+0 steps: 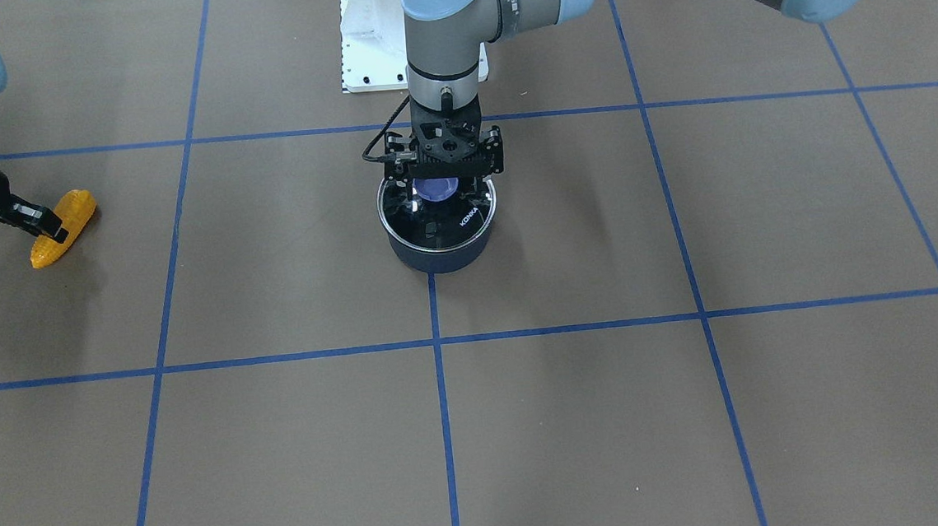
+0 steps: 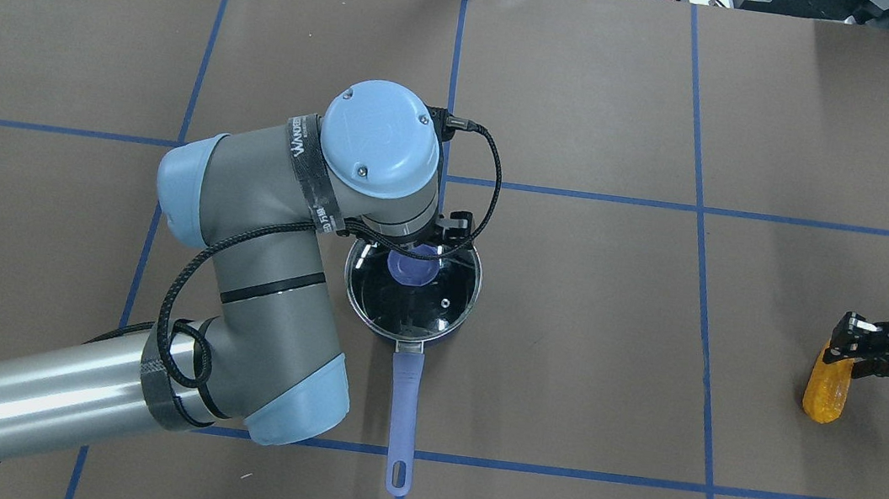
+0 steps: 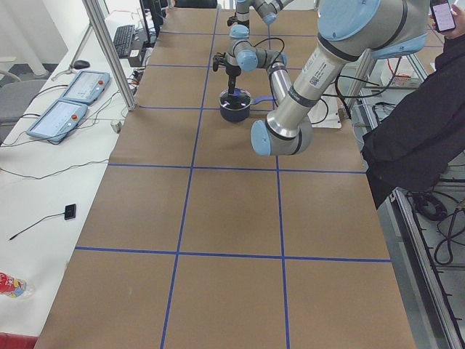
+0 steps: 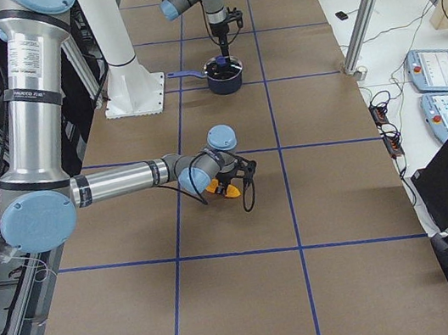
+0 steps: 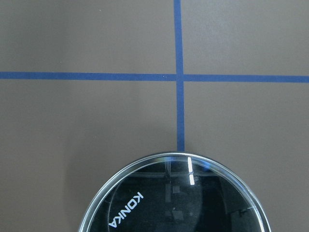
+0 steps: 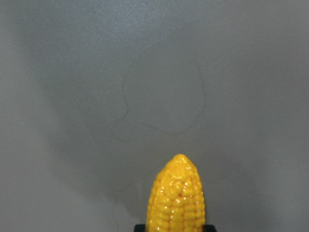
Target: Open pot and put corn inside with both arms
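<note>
- Nearest to us in the overhead view, the grey-silver jointed left arm with light-blue joint caps (image 2: pixel 273 262) reaches in and ends directly over the pot.
- We have a brown paper-covered table with a blue tape grid (image 2: pixel 566 366) under everything.
- The matching grey-silver right arm (image 4: pixel 115 184) stretches low along the table's right end.
- We see the dark blue saucepan (image 1: pixel 440 257) mid-table on a tape line, with its long purple handle (image 2: pixel 403 397) pointing back toward the robot base.
- The round glass lid marked KONKA (image 2: pixel 438 304) is on the pot, so the pot is closed.
- The black two-finger left gripper (image 1: pixel 440 184) points straight down with its jaws apart, straddling the lid's round purple knob (image 2: pixel 411 267).
- The black two-finger right gripper (image 2: pixel 846 345) is closing around the middle of the cob.
- The orange-yellow bumpy toy corn cob (image 2: pixel 825 394) is at table level, well apart from the pot on the robot's right. It is not lifted.
</note>
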{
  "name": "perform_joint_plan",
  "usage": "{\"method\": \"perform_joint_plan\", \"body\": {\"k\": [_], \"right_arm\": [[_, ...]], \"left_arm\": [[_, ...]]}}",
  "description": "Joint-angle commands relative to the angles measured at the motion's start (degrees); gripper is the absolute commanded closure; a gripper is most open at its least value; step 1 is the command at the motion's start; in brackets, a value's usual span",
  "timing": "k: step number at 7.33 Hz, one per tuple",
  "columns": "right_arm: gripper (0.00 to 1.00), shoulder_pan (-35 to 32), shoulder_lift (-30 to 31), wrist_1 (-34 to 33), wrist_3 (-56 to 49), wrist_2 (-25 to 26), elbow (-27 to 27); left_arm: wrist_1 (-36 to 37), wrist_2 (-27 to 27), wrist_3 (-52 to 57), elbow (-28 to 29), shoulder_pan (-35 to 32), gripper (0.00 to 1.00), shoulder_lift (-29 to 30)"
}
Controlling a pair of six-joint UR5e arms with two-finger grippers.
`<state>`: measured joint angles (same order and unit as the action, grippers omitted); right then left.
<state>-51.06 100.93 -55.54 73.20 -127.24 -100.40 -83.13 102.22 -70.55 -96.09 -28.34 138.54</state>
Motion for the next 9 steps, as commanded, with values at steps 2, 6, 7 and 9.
{"method": "perform_joint_plan", "body": {"k": [2, 6, 7, 9], "right_arm": [[0.69, -0.1, -0.2, 0.0, 0.0, -0.9, -0.3], [0.70, -3.8, -1.0, -0.2, -0.1, -5.4, -0.9], [0.70, -4.2, -1.1, -0.3, -0.1, -5.6, -1.2], [0.70, -4.2, -2.8, -0.8, 0.0, -5.6, -1.1]], "left_arm": [[0.0, 0.0, 0.2, 0.1, 1.1, 0.03, 0.1], [0.0, 0.1, 0.2, 0.5, 1.1, 0.27, -0.2], [0.0, 0.1, 1.2, 0.5, 1.1, 0.33, -0.2], [0.1, 0.6, 1.3, -0.4, 1.0, 0.38, 0.0]]}}
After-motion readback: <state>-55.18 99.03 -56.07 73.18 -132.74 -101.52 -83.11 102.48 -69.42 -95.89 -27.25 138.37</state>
